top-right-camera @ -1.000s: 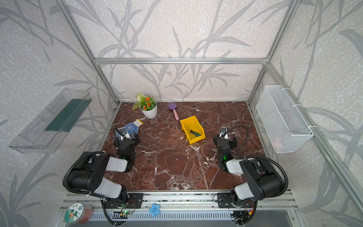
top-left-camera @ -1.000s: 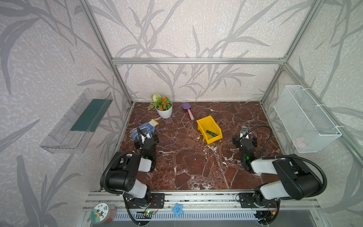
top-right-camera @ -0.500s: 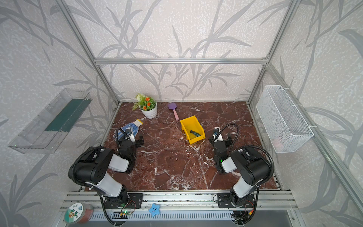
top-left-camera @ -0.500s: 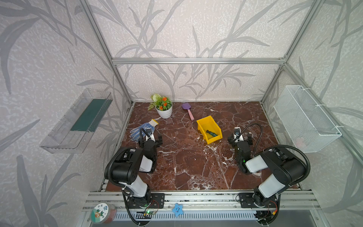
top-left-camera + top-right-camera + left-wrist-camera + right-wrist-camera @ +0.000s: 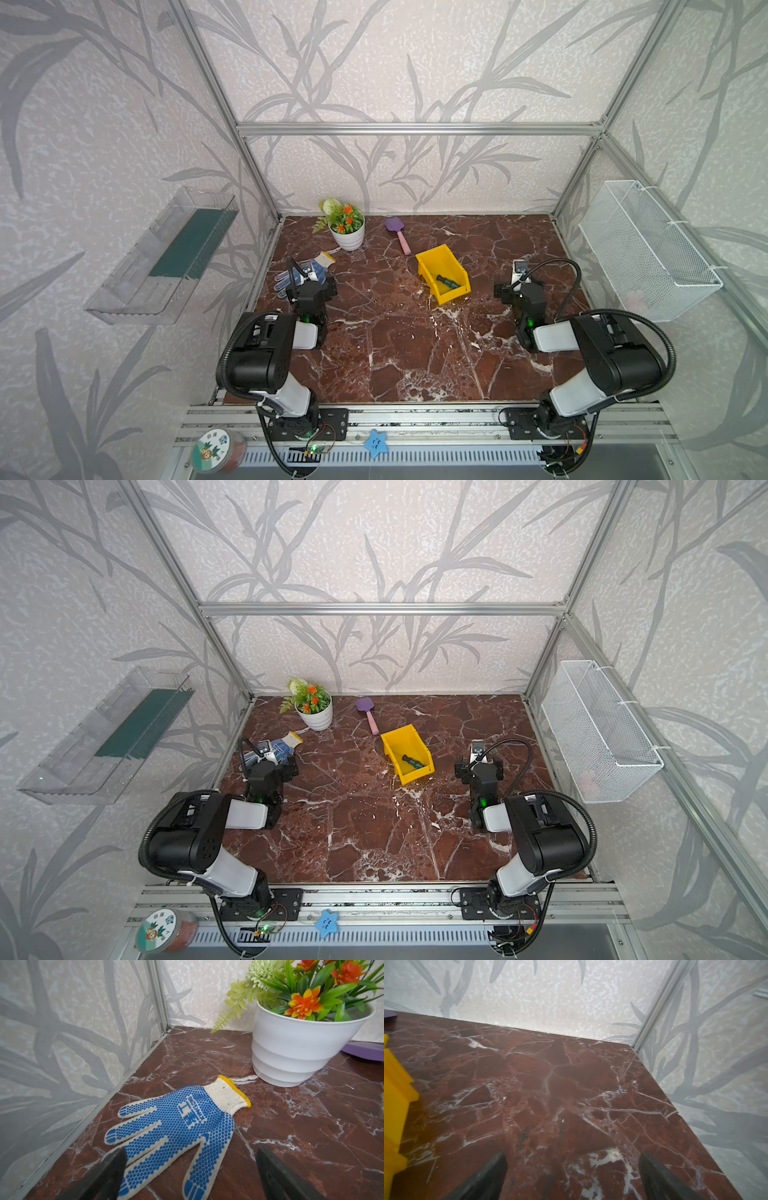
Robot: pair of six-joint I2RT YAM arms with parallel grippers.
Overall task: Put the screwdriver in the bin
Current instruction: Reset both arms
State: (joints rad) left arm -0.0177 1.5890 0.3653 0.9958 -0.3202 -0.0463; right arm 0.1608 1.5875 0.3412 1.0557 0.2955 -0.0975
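The screwdriver [image 5: 448,282] [image 5: 412,762], dark-handled, lies inside the yellow bin [image 5: 440,254] [image 5: 405,735] near the middle of the marble floor in both top views. One bin corner [image 5: 396,1095] shows in the right wrist view. My right gripper [image 5: 518,277] [image 5: 573,1154] hovers low to the right of the bin, open, with only bare marble between its fingers. My left gripper [image 5: 308,276] [image 5: 191,1150] is far left, open over the fingers of a blue-dotted glove [image 5: 182,1118] and holding nothing.
A white flower pot [image 5: 349,235] [image 5: 291,1047] stands at the back left, with a purple-and-pink toy shovel [image 5: 399,235] beside it. A clear tray [image 5: 166,257] hangs on the left wall and a white wire basket [image 5: 640,249] on the right wall.
Half a second ago both arms stood with their elbows a little further in; they have now moved slightly out. Both grippers stay open near the same spots. The screwdriver has not moved.
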